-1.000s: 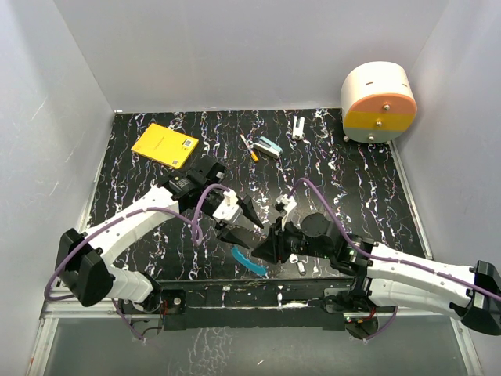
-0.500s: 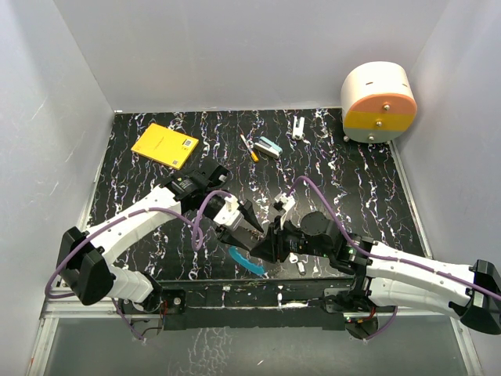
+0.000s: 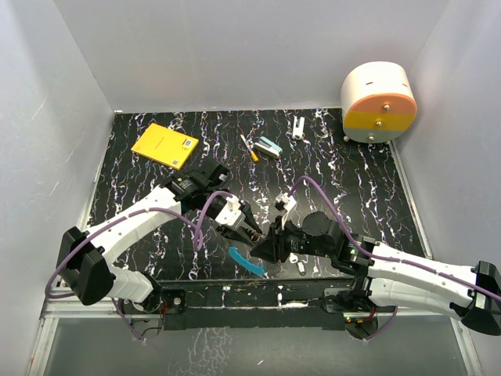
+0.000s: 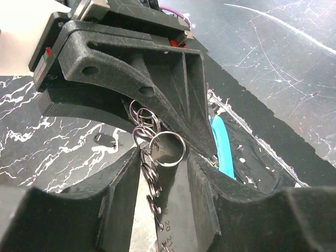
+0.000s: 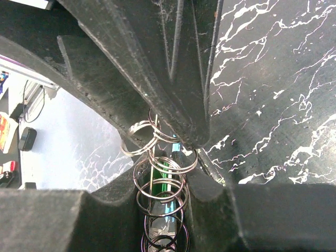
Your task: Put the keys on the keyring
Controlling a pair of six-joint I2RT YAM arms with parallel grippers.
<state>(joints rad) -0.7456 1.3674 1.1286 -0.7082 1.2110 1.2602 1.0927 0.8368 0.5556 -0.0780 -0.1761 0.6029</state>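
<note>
My two grippers meet tip to tip at the table's front middle: the left gripper [image 3: 252, 229] and the right gripper [image 3: 270, 239]. A chain of small silver split rings [image 4: 149, 168] runs between them. In the left wrist view it lies between my left gripper's [image 4: 164, 152] narrowed jaws. In the right wrist view the rings [image 5: 160, 181] fill my right gripper's [image 5: 163, 173] jaws, with a green-headed key [image 5: 166, 176] behind them. A thin wire passes through the rings. The keyring's blue arc [image 3: 246, 261] lies just below the grippers, and it also shows in the left wrist view [image 4: 223, 144]. The yellow-headed key is hidden.
A yellow book [image 3: 165, 145] lies back left. An orange-and-white pen [image 3: 249, 147], a teal-and-white block [image 3: 268, 147] and a small white piece [image 3: 300, 127] lie at the back. A round white, orange and yellow box [image 3: 378, 102] stands back right. Small white bits [image 3: 301, 269] lie near the front edge.
My left gripper has narrowed its jaws but barely moved. The right gripper and the blue arc have barely shifted.
</note>
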